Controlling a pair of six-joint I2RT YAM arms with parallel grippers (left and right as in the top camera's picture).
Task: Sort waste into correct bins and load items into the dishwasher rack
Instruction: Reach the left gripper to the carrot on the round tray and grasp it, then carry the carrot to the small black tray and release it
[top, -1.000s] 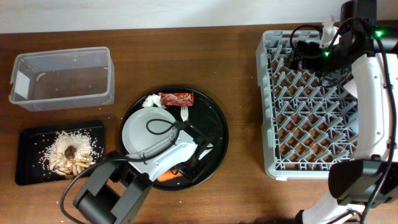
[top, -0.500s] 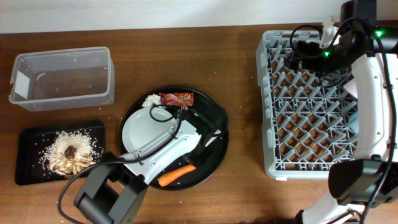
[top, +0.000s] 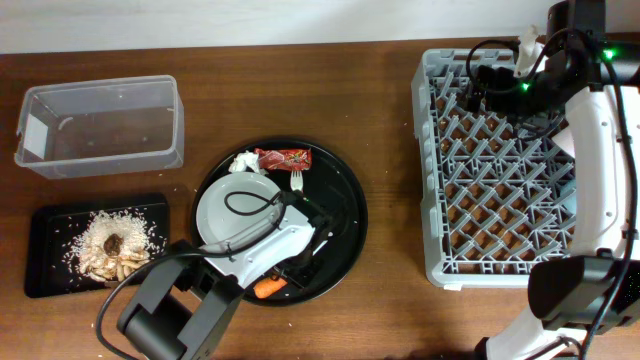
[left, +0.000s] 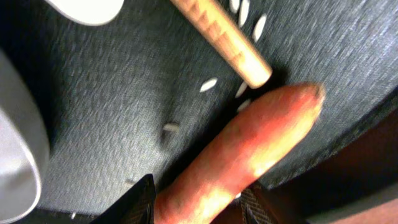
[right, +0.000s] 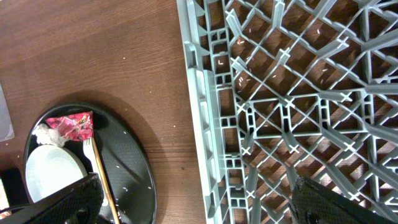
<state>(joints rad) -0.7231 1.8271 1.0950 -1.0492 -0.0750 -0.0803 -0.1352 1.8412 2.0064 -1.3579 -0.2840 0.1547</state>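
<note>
Carrot (left: 249, 149) is at the front of the round tray (top: 345, 205), and the left gripper (left: 196, 210) is down on it. In the left wrist view the two fingers (left: 140, 199) press against either side of the carrot's near end, so the jaws are closed on it, and its blunt tip points away toward the tray's rim. Whether it rests on the tray floor or is just clear of it cannot be told. A chopstick (left: 221, 40) ends just beside the carrot's tip, with loose grains of rice scattered on the dark floor around them. From overhead the left arm covers most of the carrot and only a bit of orange shows beneath it. The plate (top: 215, 215) fills the tray's left half. At the back rim lie the tissue (top: 243, 162) and, just beside it, the wrapper (top: 283, 158), with the fork (top: 297, 181) in front of the wrapper. On the left of the table (top: 300, 90) stands the tub (top: 100, 125), and in front of it the flat tray (top: 45, 225) holds rice (top: 130, 225) with a lump (top: 113, 243) in its middle. The rack (top: 500, 180) stands on the right. The right gripper (right: 193, 199) hangs over its back left corner with its jaws spread wide and nothing held.
</note>
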